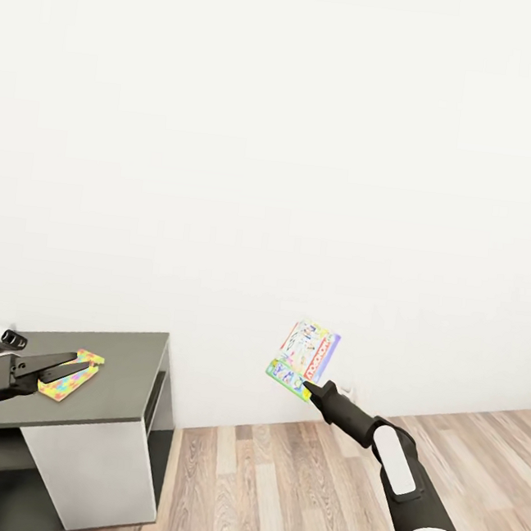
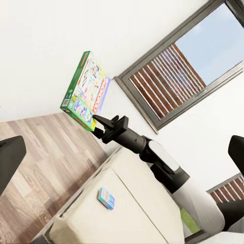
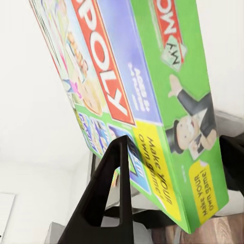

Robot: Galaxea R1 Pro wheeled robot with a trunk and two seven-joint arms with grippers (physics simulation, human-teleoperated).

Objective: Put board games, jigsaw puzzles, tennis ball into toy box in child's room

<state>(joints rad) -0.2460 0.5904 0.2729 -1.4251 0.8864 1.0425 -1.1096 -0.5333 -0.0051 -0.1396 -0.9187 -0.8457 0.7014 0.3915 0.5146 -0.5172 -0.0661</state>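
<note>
One game, the Monopoly box [image 1: 304, 361], is in transit. In the head view it stands upright in the air, pinched at its lower corner by the right gripper [image 1: 314, 389], above the plank floor [image 1: 290, 483] and in front of the white wall [image 1: 313, 139]. To the left, one puzzle [image 1: 72, 374] lies flat on the table [image 1: 120, 381], and the left gripper [image 1: 65, 362] hangs over it with jaws slightly spread, gripping nothing that I can make out.

From the left wrist camera, the right gripper [image 2: 96, 122] clamps the Monopoly box [image 2: 86, 91] near a window [image 2: 188, 66]; below it, a small blue game [image 2: 106, 197] lies on the bed [image 2: 127, 203], not collected yet.

From the right wrist camera, one dark finger [image 3: 109, 198] presses the printed face of the Monopoly box [image 3: 142, 91].

My judgement: the task is early. This box still needs carrying to the bin, and the blue game and the puzzle remain to be stowed.
</note>
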